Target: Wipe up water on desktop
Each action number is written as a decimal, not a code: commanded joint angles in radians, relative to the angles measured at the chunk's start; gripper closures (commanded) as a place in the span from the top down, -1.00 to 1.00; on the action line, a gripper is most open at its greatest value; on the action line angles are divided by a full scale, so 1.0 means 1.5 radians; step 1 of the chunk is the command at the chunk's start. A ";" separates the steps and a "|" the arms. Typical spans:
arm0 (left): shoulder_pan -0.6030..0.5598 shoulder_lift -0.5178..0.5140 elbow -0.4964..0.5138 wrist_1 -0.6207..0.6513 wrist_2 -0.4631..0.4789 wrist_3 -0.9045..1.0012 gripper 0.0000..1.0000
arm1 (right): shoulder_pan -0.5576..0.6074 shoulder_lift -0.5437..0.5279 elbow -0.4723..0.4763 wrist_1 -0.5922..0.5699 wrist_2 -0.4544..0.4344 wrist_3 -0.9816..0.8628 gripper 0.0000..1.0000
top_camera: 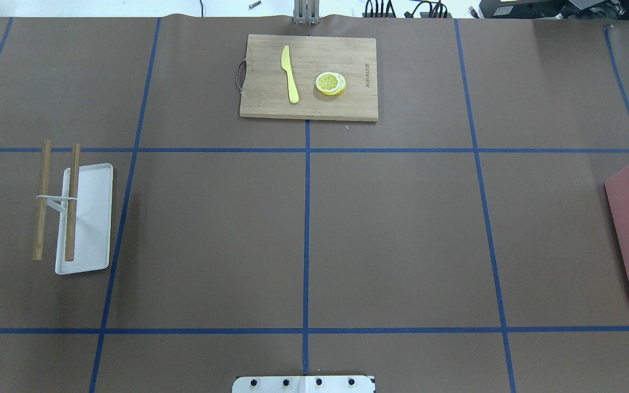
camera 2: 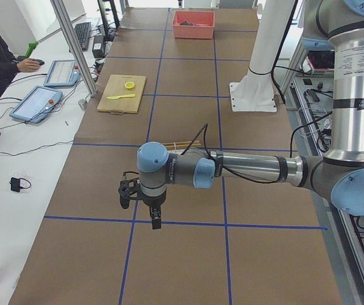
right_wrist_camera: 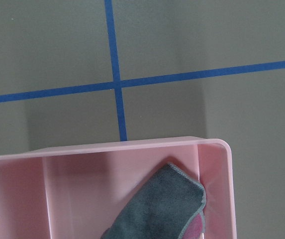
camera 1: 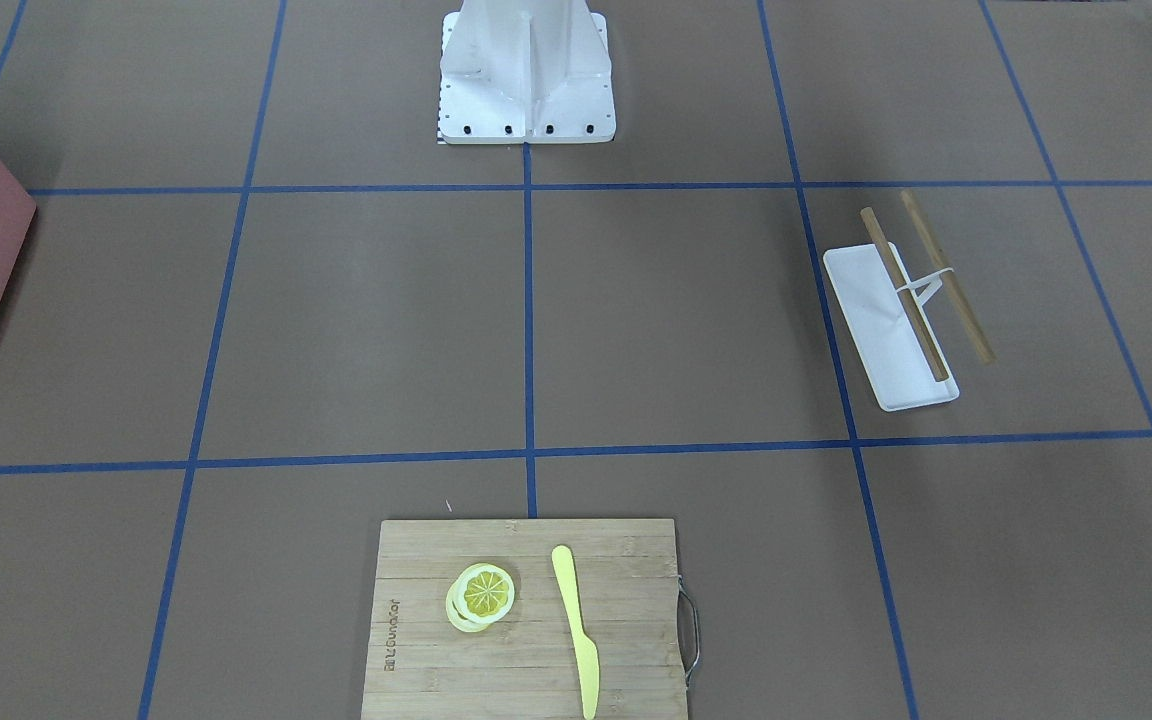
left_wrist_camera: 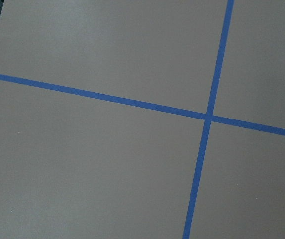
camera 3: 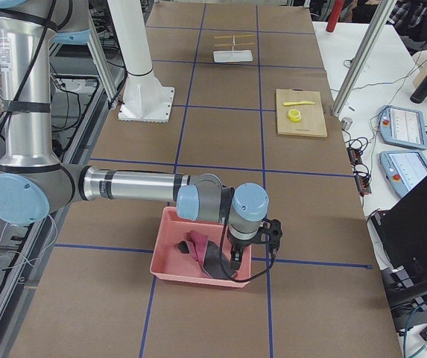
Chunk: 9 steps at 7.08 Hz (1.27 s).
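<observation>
The desktop (top_camera: 402,229) is a flat brown surface crossed by blue tape lines; I see no water on it in any view. A grey cloth (right_wrist_camera: 157,209) with a pink underside lies in a pink bin (right_wrist_camera: 107,164) at the robot's right end of the table. My right gripper (camera 3: 237,261) hangs over the bin's edge by the cloth (camera 3: 198,242); I cannot tell whether it is open or shut. My left gripper (camera 2: 140,213) hovers over bare desktop near a tape crossing (left_wrist_camera: 207,117); I cannot tell its state either.
A bamboo cutting board (top_camera: 309,76) with lemon slices (top_camera: 331,83) and a yellow knife (top_camera: 289,73) lies at the far middle. A white tray (top_camera: 88,218) with two wooden sticks (top_camera: 72,202) sits on the left. The robot base (camera 1: 526,70) stands mid-table.
</observation>
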State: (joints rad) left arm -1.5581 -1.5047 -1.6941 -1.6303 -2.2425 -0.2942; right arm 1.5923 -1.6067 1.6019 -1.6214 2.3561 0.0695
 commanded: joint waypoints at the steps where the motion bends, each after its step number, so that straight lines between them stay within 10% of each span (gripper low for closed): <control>1: -0.002 0.005 0.003 0.001 0.000 0.003 0.96 | 0.001 -0.001 0.002 0.000 0.000 -0.001 1.00; 9: -0.001 0.023 -0.004 -0.002 -0.064 0.007 0.96 | 0.001 0.000 0.007 0.000 0.000 0.000 1.00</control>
State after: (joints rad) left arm -1.5602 -1.4695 -1.6983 -1.6336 -2.3374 -0.2838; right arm 1.5938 -1.6063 1.6116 -1.6214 2.3562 0.0689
